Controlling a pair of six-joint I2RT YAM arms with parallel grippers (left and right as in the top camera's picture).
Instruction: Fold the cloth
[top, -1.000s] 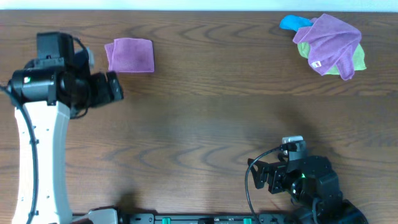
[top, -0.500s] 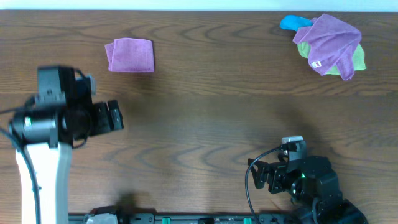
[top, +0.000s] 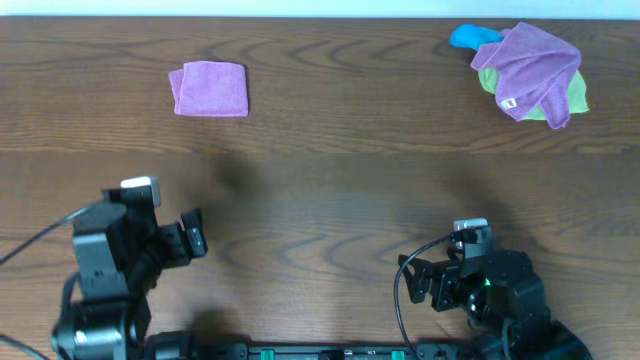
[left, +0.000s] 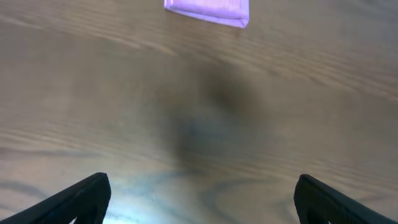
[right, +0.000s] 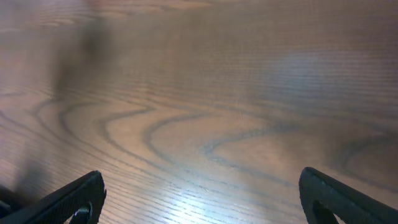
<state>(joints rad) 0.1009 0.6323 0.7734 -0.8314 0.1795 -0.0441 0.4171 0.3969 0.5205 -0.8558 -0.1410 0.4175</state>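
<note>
Fingers: left fingers and right fingers hung spread, empty, near bench front edge. Folded purple cloth lay toward far-left corner; crumpled heap occupied far-right corner. Likely best: lift only its topmost piece, flatten mid-bench.

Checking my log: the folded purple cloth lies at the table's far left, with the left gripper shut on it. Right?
No: the left gripper is open and apart from the folded purple cloth, as the overhead view shows; the cloth's place is right.
</note>
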